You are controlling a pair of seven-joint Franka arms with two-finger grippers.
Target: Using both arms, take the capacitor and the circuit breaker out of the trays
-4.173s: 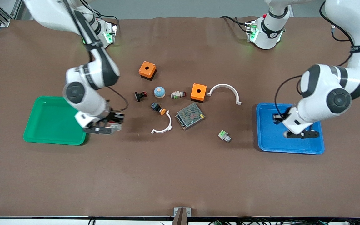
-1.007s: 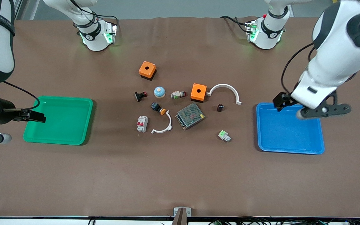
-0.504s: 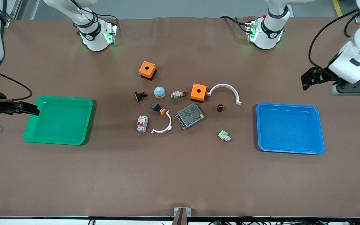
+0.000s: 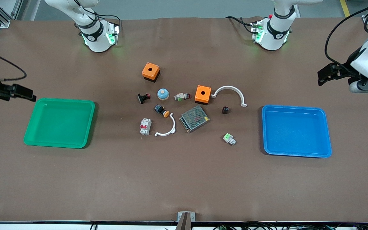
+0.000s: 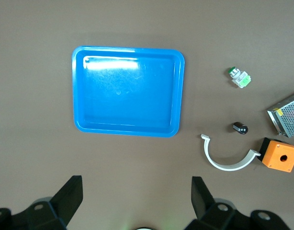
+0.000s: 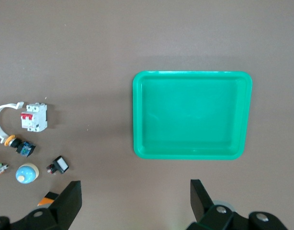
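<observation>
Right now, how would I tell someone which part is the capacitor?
Start at the blue tray and move toward the cluster of parts. Just nearer the front camera than the white arc, beside the mesh-covered box, stands the capacitor: a tiny black stubby cylinder, far smaller than the orange box.

High front camera facing robots, wrist cameras looking down from high.

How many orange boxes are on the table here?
2. One orange box lies farthest from the front camera among the parts; the other orange box sits beside the white curved clip. None appears hidden.
</observation>
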